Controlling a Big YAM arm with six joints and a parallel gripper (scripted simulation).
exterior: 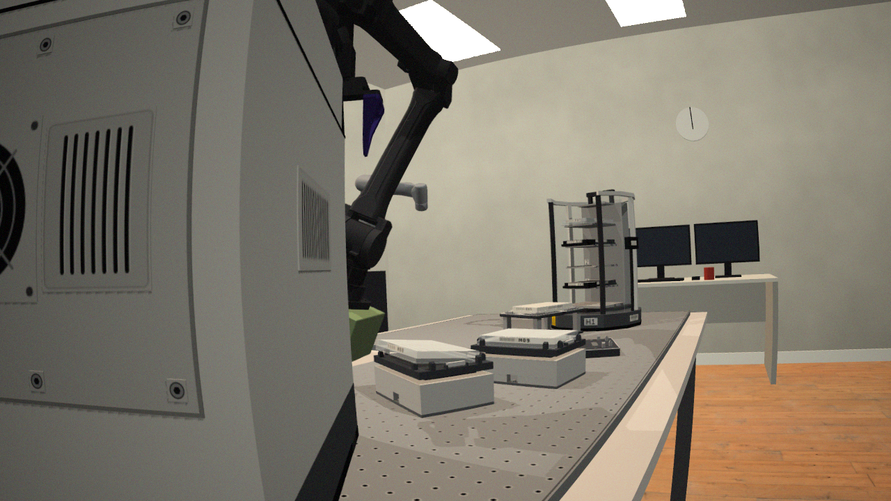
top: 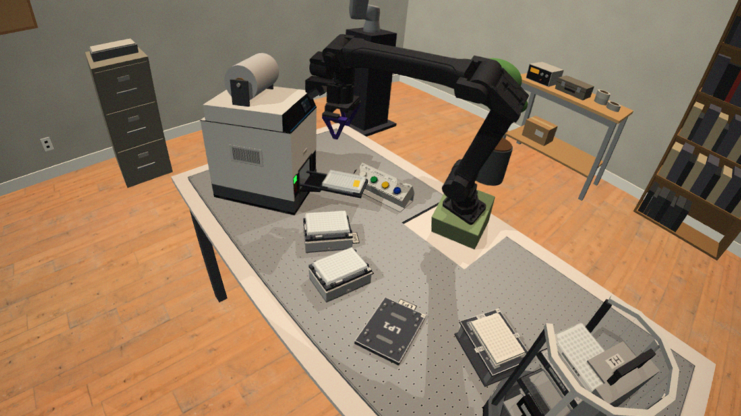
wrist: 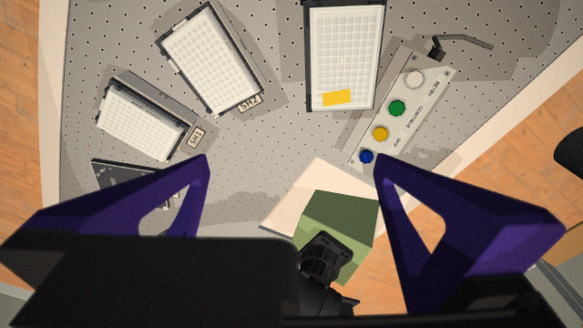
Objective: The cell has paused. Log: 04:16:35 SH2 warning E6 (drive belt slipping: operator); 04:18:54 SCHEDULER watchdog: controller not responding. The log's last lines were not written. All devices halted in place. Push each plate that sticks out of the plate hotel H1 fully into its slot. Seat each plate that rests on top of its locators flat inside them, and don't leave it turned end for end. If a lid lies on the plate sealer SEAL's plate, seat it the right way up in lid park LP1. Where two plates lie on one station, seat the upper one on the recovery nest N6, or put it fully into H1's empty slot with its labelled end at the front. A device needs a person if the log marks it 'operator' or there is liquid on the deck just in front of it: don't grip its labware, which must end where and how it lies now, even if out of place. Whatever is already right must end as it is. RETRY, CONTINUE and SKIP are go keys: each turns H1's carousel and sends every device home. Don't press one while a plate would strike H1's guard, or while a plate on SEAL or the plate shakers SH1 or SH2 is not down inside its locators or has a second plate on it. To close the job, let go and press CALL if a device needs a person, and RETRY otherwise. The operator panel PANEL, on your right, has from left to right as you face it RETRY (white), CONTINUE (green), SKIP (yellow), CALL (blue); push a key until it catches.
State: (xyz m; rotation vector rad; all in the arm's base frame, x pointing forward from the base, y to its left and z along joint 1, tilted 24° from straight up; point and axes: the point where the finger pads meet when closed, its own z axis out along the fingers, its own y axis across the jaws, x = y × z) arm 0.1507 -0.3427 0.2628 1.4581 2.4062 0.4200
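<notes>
The gripper (wrist: 291,169) hangs wide and empty above the sealer's tray, beside PANEL (wrist: 428,97) — closing step, I judge; CALL (wrist: 366,156), its blue key nearest the arm's base, needs a straight descent.

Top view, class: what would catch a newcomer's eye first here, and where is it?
The long black arm spans the back of the table, its purple gripper hanging open beside the big white sealer. Beside the sealer's extended plate, the panel's coloured keys stand out. At the near right corner, the caged plate hotel looms large.
</notes>
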